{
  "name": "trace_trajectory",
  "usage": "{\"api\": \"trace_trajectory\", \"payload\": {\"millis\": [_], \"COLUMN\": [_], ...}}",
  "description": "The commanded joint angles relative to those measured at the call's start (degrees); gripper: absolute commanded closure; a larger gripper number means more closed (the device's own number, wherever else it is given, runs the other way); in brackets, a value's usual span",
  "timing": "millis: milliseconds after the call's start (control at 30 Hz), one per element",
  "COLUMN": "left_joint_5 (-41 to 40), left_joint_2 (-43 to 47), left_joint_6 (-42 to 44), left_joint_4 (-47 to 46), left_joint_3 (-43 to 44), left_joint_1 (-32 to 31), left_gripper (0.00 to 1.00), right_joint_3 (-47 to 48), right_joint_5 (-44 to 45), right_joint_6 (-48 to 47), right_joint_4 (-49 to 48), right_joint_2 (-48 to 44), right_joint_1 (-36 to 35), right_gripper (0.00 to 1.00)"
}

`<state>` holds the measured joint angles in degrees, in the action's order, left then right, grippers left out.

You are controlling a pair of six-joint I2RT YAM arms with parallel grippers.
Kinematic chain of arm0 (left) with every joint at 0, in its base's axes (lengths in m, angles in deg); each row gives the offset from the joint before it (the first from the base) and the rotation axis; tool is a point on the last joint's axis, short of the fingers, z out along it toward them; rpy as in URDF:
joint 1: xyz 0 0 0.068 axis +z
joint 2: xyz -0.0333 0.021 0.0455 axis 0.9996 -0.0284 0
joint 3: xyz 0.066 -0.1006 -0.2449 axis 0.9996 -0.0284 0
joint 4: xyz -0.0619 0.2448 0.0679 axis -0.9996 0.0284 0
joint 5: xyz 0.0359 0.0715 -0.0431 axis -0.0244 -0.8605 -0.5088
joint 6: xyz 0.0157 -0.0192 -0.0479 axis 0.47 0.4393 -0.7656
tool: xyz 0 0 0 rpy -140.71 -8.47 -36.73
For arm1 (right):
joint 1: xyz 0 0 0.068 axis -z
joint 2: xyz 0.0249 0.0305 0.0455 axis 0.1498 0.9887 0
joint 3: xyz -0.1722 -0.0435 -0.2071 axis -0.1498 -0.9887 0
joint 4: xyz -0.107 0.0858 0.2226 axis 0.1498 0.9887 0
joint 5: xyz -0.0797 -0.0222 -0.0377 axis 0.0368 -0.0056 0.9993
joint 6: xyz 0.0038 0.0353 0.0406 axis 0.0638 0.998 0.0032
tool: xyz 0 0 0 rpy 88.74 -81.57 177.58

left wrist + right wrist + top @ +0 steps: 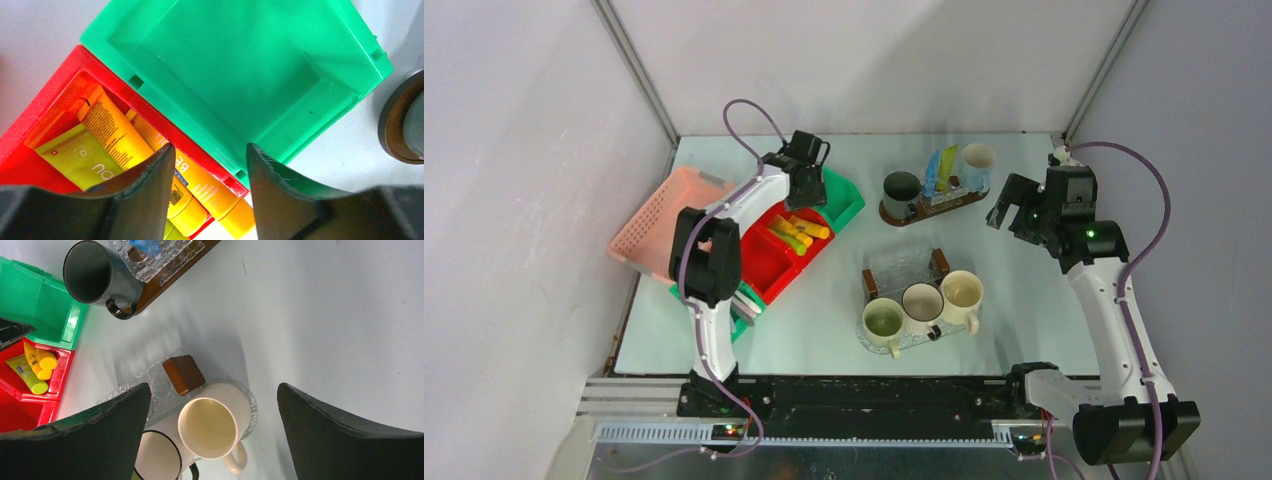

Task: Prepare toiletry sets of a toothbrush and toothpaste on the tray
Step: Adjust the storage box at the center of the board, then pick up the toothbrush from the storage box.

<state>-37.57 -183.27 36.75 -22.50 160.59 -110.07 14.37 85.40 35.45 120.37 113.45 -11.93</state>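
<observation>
Several yellow and orange toothpaste tubes (796, 233) lie in a red bin (764, 262). In the left wrist view the tubes (115, 132) lie below and left of my open, empty left gripper (209, 150), which hovers over the edge between the red bin (45, 107) and a green bin (235, 65). In the top view the left gripper (807, 185) is above that edge. My right gripper (1016, 212) is open and empty, in the air right of the trays. A clear tray (904, 265) holds three cream and white mugs (921, 303). I can make out no toothbrush.
A far wooden tray (924, 212) carries a dark mug (901, 189), a pale blue mug (977, 163) and green and blue tubes (939, 170). A pink basket (664, 215) sits at the left. The right wrist view shows the cream mug (212, 427) and dark mug (92, 275).
</observation>
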Motion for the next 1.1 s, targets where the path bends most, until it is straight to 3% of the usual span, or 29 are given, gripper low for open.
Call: {"api": "trace_trajectory", "payload": {"millis": [0, 233, 367, 533, 733, 1067], "left_joint_5": [-2.5, -3.5, -7.2, -14.6, -16.7, -15.1], "left_joint_2": [5.5, 12.0, 20.6, 31.5, 45.4, 60.1], "left_joint_6": [4.4, -1.8, -6.8, -11.6, -17.6, -24.6], "left_joint_4": [1.9, 4.9, 7.2, 10.1, 13.6, 17.2], "left_joint_3": [0.4, 0.7, -4.0, -14.6, -30.4, -48.2], "left_joint_1": [1.1, 1.1, 1.1, 1.3, 5.5, 16.4], "left_gripper": [0.33, 0.10, 0.06, 0.05, 0.06, 0.21], "right_joint_3": [0.2, 0.2, 0.2, 0.2, 0.3, 0.3], "right_joint_5": [-1.8, -2.3, -2.4, -3.0, -4.3, -6.0], "right_joint_6": [-0.2, -0.4, -0.5, -0.6, -0.4, 0.3], "right_joint_4": [-0.8, -0.7, -0.7, -0.9, -1.5, -2.8], "right_joint_2": [0.0, -0.7, -1.4, -2.1, -1.7, 0.5], "right_joint_1": [-0.2, -0.2, -0.2, -0.3, -0.6, -0.9], "right_gripper": [0.01, 0.01, 0.01, 0.00, 0.01, 0.01]}}
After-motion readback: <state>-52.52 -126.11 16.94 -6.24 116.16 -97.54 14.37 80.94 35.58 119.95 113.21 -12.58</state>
